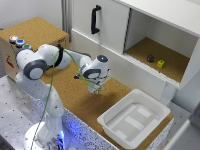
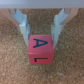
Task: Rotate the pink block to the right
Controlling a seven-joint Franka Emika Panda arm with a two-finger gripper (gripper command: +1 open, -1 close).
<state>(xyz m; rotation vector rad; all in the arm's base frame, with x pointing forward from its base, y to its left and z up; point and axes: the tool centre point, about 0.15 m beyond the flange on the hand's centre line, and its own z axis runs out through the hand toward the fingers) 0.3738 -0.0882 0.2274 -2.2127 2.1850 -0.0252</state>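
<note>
The pink block (image 2: pixel 41 49) is held above the cork surface in the wrist view, with a dark letter A on its upper face and an L on the face below it. My gripper (image 2: pixel 41 42) straddles it, one pale finger against each side and no gap showing, so it looks closed on the block. In the exterior view the gripper (image 1: pixel 96 89) is low over the cork counter (image 1: pixel 75 95), and the hand hides the block.
A white tub (image 1: pixel 132 117) stands on the counter toward the exterior view's right. The open cabinet shelf behind holds a dark purple block (image 1: pixel 150 58) and a yellow-green block (image 1: pixel 160 63). A closed cabinet door with a black handle (image 1: pixel 94 19) is behind the arm.
</note>
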